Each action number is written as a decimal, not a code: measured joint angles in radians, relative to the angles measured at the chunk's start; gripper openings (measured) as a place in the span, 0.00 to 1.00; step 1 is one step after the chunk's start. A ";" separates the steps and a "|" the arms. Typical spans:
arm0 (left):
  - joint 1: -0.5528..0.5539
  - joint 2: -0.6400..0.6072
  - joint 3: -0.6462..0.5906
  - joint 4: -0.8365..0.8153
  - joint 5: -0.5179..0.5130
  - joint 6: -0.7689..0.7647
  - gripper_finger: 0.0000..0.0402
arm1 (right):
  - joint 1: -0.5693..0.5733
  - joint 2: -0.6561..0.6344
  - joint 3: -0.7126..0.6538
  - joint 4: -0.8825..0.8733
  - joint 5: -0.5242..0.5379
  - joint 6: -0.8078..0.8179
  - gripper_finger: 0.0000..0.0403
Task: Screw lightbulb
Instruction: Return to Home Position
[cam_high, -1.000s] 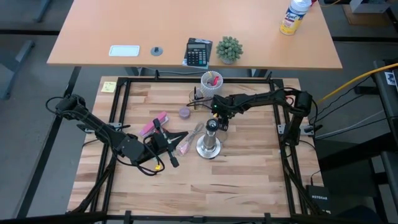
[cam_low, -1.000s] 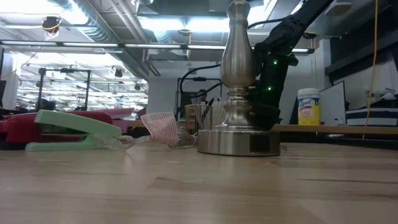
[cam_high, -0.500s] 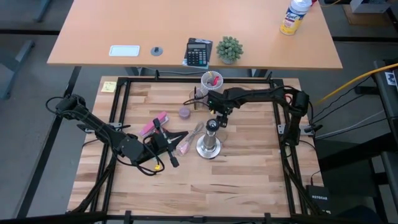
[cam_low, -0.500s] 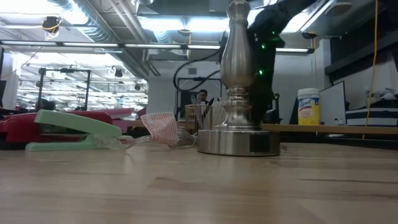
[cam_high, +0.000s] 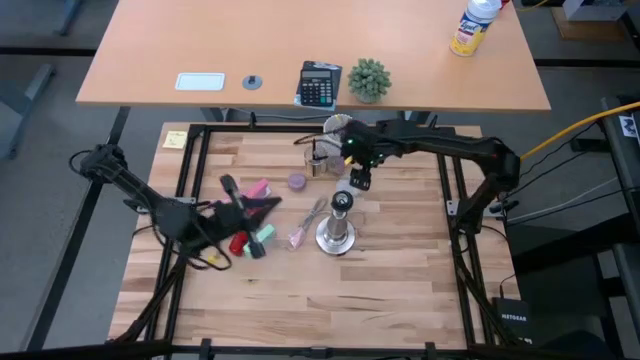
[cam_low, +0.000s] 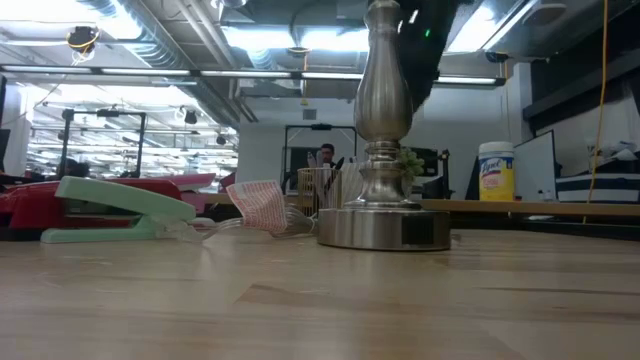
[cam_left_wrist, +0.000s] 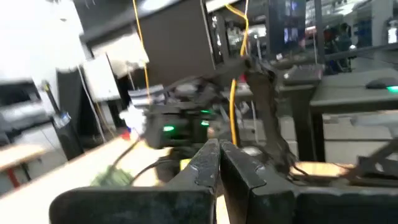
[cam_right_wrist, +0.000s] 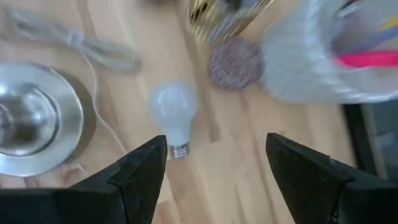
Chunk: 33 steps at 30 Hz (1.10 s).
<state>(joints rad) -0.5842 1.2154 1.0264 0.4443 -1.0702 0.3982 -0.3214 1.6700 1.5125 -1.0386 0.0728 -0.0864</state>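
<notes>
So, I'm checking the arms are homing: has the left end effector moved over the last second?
Yes. In the high view the left end effector has pulled back toward the table's left side, widening its gap from the lamp stand.

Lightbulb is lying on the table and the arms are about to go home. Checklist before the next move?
1. Small frosted-white lightbulb lying on the wooden table, out of the socket: ok.
2. Right gripper open and empty above the bulb: ok.
3. Silvery metal lamp stand upright: ok.
4. Left gripper shut, apart from the stand: ok.
5. Bulb safe from rolling: cannot tell.
</notes>
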 joint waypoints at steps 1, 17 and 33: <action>-0.004 -0.025 0.000 0.003 0.000 0.041 0.01 | 0.000 -0.021 0.008 -0.003 0.005 0.000 0.70; -0.008 -0.306 0.000 -0.007 -0.001 0.262 0.01 | 0.000 -0.455 0.093 -0.150 0.050 0.008 0.70; 0.208 -0.319 0.000 -0.408 0.282 0.079 0.01 | 0.000 -0.930 -0.140 0.086 -0.167 0.097 0.70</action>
<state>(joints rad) -0.3761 0.8967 1.0264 0.0366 -0.7881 0.4776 -0.3212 0.7401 1.3723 -0.9524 -0.0941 0.0110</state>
